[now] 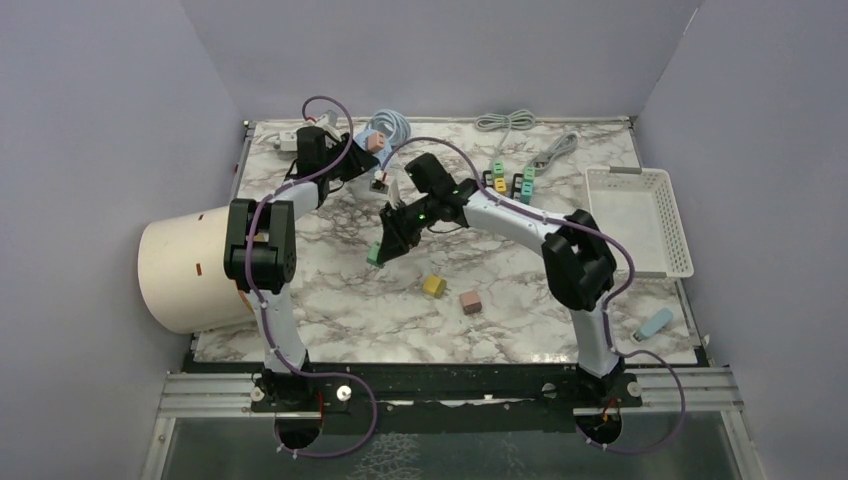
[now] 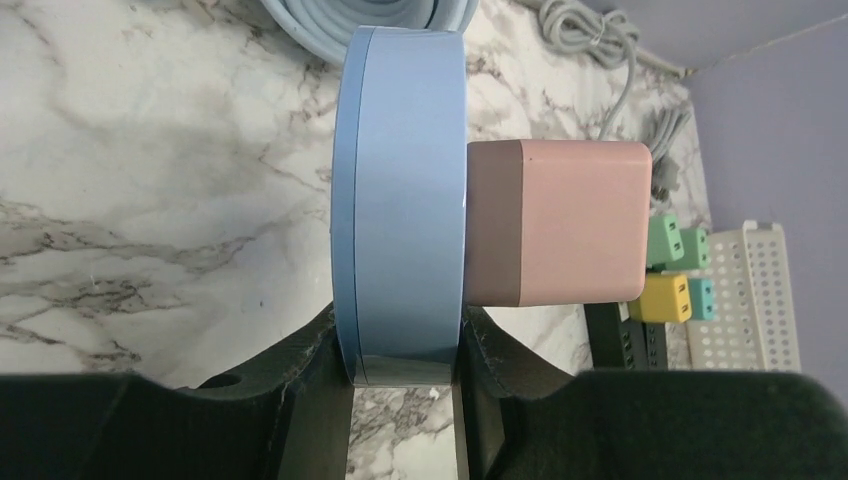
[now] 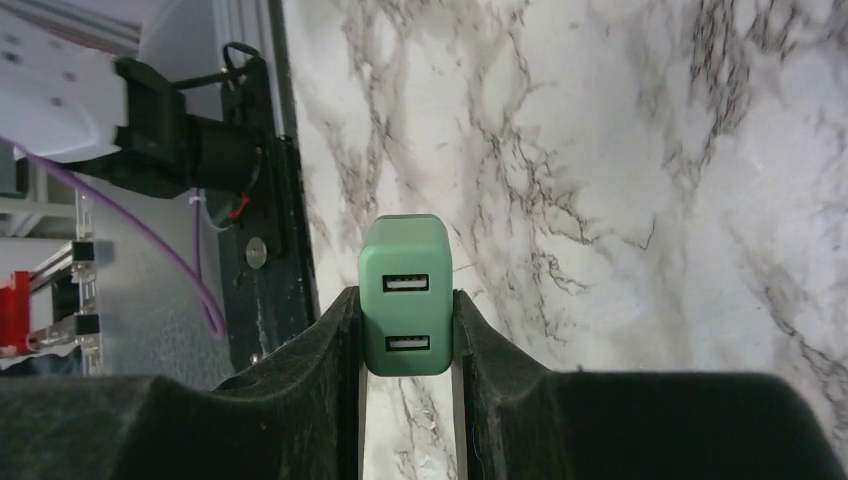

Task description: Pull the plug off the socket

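Note:
My left gripper [image 2: 405,352] is shut on the edge of a light blue socket block [image 2: 400,190], held upright above the marble table. A pink plug [image 2: 555,220] sits in the socket's right face. In the top view this gripper [image 1: 358,155] is at the back left, with the pink plug [image 1: 373,141] beside a coiled blue cable [image 1: 392,124]. My right gripper [image 3: 405,322] is shut on a green two-port USB plug [image 3: 404,290]. In the top view it holds the green plug [image 1: 373,255] near the table's middle, apart from the socket.
A yellow plug [image 1: 433,285] and a brownish-pink plug [image 1: 471,302] lie at front centre. Several coloured plugs sit in a black strip [image 1: 510,180]. A white basket [image 1: 640,215] stands at the right, a cream tub [image 1: 185,270] at the left, grey cables [image 1: 505,120] at the back.

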Controlling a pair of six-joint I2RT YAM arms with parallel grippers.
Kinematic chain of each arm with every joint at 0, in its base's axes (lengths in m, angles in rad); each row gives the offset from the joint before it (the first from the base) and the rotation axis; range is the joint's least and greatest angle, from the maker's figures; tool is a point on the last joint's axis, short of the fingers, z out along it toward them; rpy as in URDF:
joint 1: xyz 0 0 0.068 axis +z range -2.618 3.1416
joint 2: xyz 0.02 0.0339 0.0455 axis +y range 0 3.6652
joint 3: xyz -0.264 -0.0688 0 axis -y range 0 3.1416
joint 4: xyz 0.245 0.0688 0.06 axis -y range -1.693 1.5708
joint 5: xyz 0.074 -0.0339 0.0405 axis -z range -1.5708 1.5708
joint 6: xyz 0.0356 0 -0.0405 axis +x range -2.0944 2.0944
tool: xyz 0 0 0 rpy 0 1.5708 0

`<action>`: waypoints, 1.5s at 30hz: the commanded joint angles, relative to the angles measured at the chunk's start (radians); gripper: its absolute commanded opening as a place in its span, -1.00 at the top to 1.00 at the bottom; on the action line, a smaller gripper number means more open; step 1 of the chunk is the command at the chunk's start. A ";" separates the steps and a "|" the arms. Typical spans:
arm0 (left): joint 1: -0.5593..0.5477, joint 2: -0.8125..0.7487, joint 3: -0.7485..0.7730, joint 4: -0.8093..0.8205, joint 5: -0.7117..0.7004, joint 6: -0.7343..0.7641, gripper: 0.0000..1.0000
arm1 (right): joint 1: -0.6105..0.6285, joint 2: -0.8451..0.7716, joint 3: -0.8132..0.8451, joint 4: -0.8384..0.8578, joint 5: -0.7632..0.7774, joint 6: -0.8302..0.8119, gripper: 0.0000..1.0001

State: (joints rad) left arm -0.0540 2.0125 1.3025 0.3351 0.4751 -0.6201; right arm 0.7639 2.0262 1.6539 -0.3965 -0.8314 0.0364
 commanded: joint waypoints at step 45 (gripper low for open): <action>-0.083 -0.305 -0.115 -0.090 0.041 0.213 1.00 | -0.207 0.214 0.280 0.446 0.210 0.634 -0.19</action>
State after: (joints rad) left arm -0.1272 1.7668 1.1664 0.1753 0.5339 -0.4461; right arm 0.5591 2.2513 1.9289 -0.0238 -0.5858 0.6167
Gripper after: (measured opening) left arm 0.374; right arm 0.608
